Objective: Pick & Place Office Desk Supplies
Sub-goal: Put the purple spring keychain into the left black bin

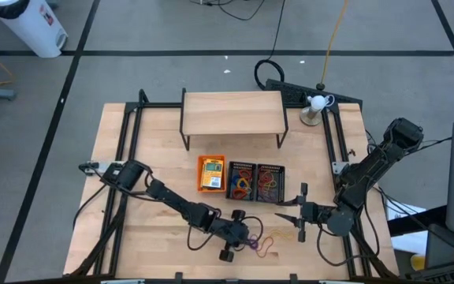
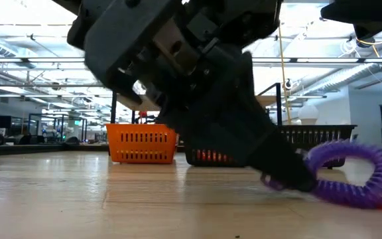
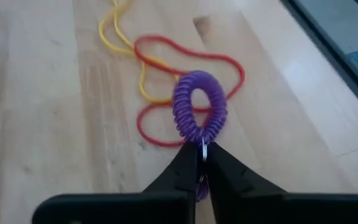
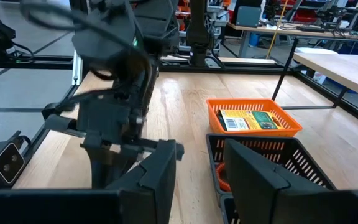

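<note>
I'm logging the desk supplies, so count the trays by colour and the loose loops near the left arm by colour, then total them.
Orange plastic slotted tray: 1
Black mesh trays: 2
Purple coiled loop, pinched in the left pincer: 1
Red rubber-band loop: 1
Yellow rubber-band loop: 1
Total: 6

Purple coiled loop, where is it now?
High view: the purple coiled loop lies near the table's front edge, pinched in the left gripper's fingers, just left of the red and yellow rubber bands.
</note>
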Action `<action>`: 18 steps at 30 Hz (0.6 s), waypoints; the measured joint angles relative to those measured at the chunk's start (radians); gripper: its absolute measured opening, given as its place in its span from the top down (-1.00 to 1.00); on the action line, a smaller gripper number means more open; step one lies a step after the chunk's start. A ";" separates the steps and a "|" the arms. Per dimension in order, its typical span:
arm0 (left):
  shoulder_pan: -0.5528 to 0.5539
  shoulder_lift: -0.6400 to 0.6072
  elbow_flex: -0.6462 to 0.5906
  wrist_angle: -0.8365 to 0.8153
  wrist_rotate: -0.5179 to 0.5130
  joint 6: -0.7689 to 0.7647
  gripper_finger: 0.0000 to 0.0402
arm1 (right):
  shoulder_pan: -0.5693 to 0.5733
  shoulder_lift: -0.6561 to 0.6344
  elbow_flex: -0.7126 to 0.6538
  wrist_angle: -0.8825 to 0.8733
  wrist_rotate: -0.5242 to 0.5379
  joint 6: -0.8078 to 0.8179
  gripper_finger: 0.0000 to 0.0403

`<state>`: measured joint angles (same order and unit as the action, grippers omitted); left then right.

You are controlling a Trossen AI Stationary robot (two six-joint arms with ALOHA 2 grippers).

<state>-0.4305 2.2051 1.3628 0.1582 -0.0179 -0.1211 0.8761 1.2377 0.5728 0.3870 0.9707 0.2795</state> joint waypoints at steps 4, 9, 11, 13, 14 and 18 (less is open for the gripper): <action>0.003 -0.058 -0.001 -0.011 -0.038 0.061 0.95 | 0.000 0.000 0.000 -0.003 0.000 0.000 0.38; 0.004 -0.191 0.000 -0.121 -0.149 0.161 0.95 | 0.000 0.000 0.000 -0.003 0.000 -0.002 0.38; 0.004 -0.254 0.000 -0.170 -0.219 0.195 0.95 | 0.000 0.000 0.000 -0.003 0.001 -0.003 0.38; 0.005 -0.316 0.000 -0.238 -0.293 0.218 0.95 | 0.000 0.000 0.000 -0.004 0.001 -0.002 0.38; 0.005 -0.344 0.000 -0.272 -0.330 0.228 0.94 | 0.000 0.000 0.000 -0.003 0.001 -0.002 0.38; 0.018 -0.431 0.000 -0.397 -0.431 0.265 0.95 | 0.000 0.000 0.000 -0.003 0.001 0.000 0.38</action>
<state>-0.4128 1.7737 1.3629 -0.2389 -0.4487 0.1435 0.8761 1.2377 0.5730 0.3840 0.9714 0.2794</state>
